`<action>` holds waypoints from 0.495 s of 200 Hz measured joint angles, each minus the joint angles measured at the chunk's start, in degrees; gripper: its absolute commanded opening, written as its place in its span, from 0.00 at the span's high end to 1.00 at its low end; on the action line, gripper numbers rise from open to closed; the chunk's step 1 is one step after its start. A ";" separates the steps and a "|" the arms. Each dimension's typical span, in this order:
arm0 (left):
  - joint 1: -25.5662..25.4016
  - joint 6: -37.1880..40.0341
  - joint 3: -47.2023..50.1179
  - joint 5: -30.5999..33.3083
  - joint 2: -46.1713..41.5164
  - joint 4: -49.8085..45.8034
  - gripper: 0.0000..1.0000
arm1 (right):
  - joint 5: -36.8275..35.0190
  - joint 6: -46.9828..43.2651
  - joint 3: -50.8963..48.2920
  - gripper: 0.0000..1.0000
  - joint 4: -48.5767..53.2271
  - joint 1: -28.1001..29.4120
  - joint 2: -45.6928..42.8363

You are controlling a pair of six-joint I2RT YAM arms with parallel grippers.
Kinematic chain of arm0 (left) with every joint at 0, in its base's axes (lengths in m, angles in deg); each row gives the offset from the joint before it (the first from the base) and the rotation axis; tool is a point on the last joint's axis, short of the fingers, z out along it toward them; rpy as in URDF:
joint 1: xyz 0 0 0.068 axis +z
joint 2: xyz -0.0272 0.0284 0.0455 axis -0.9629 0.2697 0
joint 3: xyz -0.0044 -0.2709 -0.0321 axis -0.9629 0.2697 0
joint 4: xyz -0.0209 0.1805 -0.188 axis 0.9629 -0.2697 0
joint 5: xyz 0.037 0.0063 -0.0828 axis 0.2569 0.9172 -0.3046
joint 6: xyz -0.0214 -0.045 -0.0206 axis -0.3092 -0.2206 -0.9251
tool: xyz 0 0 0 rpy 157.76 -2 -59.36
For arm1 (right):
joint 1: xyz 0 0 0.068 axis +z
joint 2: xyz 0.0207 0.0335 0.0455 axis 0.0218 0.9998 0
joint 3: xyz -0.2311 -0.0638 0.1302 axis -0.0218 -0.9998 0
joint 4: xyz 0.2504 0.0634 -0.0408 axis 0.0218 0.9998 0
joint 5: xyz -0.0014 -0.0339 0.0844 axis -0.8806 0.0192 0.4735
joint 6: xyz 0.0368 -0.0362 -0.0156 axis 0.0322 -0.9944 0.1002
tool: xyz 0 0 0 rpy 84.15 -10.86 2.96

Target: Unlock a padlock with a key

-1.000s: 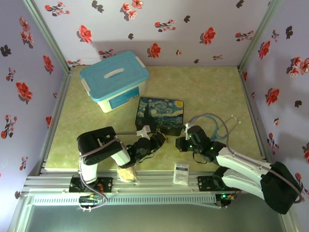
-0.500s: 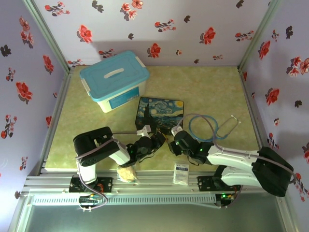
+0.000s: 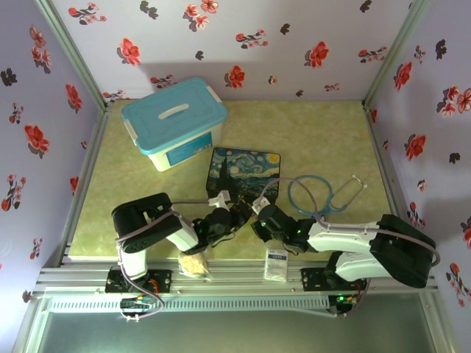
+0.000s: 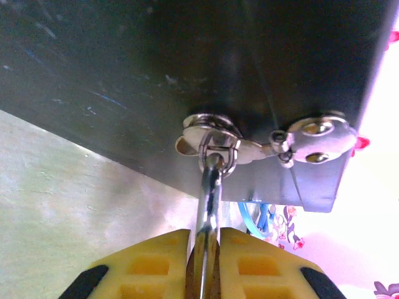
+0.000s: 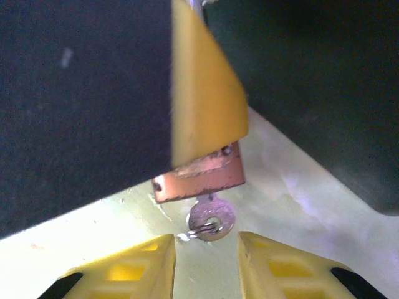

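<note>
The padlock's silver shackle [image 4: 210,193] runs through the metal hasp [image 4: 215,138] on the dark painted tin box [image 3: 244,174]. My left gripper [image 4: 204,243] is shut on the padlock, its yellow fingers [image 4: 149,265] pressed against both sides. In the right wrist view the padlock's copper-coloured bottom [image 5: 198,179] sticks out below a left finger [image 5: 202,93]. The key [image 5: 212,218] hangs from that bottom, its round head with a wire ring showing. My right gripper [image 5: 206,265] is open just short of the key head, touching nothing. In the top view both grippers meet [image 3: 249,217] before the box.
A white bin with a blue lid [image 3: 175,121] stands at the back left. A blue stethoscope [image 3: 324,193] lies right of the tin box. A small white packet [image 3: 276,263] and a yellowish bag [image 3: 193,265] lie at the near edge. Floral walls enclose the table.
My right arm has swung left toward the left gripper and now faces the padlock's bottom. Its jaws have parted somewhat. The left arm has stayed put, still gripping the padlock.
</note>
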 measured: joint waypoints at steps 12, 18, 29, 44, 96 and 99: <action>0.00 0.00 0.00 -0.02 0.00 0.00 1.00 | -0.59 -0.61 0.02 0.67 -0.20 0.81 0.61; 0.00 0.00 0.00 -0.02 0.00 0.00 1.00 | -1.05 -0.98 0.11 0.67 -0.17 1.22 0.94; 0.00 0.00 0.00 -0.04 0.00 0.00 1.00 | -1.97 -1.81 0.44 0.67 -0.22 1.86 1.70; 0.00 -0.07 0.00 -0.11 0.00 0.00 1.00 | -3.89 -3.21 1.27 0.72 -0.42 2.62 3.06; 0.02 -0.26 -0.09 0.72 0.00 -0.35 1.00 | -9.84 -6.23 3.30 0.89 -1.27 2.97 7.98; 0.02 -0.28 -0.09 0.76 0.00 -0.35 1.00 | -9.86 -6.29 3.30 0.89 -1.40 2.97 8.02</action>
